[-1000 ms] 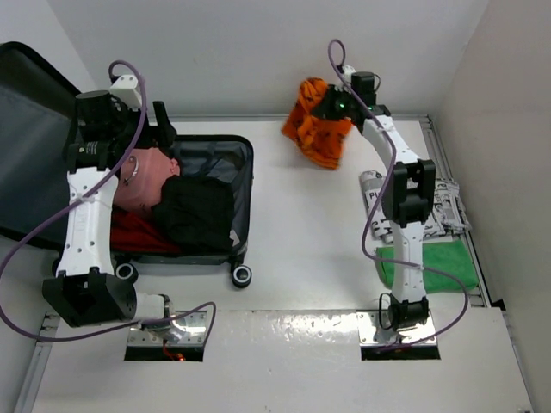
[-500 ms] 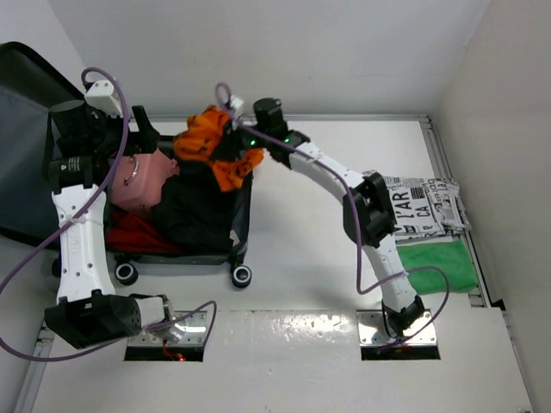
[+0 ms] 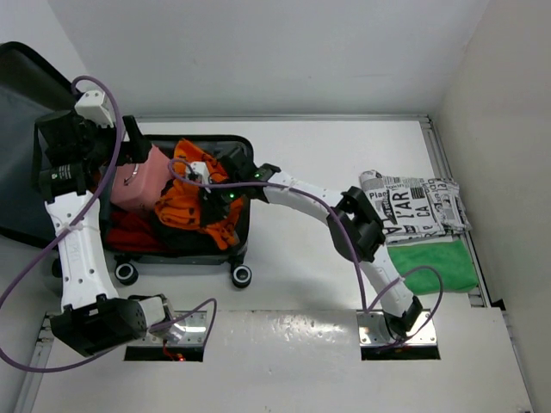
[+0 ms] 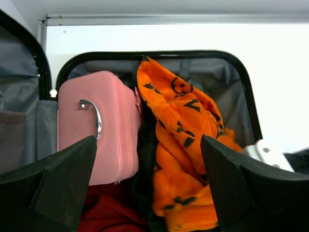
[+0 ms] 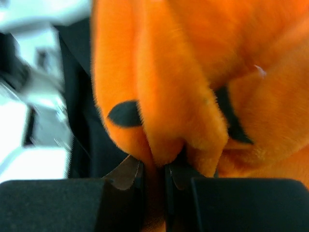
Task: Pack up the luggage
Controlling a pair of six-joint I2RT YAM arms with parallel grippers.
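While our right arm is stretching across the table (image 3: 301,284) to the left, the right gripper (image 5: 153,169) is pinching a fold of an orange cloth (image 5: 159,72) with black marks. Its 2 jaws are standing narrow with the plush fabric pressed between them. From above, we are seeing that cloth draping over the middle of the luggage (image 3: 225,152). The luggage is lying open on the left side of the table, its base flat and its dark lid leaning back to the far left.

Inside the base, the orange cloth is resting on a black garment (image 3: 176,243). It is also touching a pink box (image 3: 133,182) that is sitting just beside it, on the left, in the same compartment. The left wrist view is showing a metal handle (image 4: 94,116) on that box. A red cloth (image 3: 129,232) is lying on the near side of the pink box, toward the near edge of the base. 2 black wheels (image 3: 241,275) are sticking out at the near side of the luggage.

Our left gripper (image 4: 147,142) is hovering over the far left part of the luggage with its jaws spread wide, gripping nothing. Through its camera we are looking down on the pink box and the orange cloth between its 2 fingers (image 4: 63,188).

On the right side of the table, well apart from the luggage, a folded item with newspaper print (image 3: 413,205) is lying just beyond a green cloth (image 3: 430,267).
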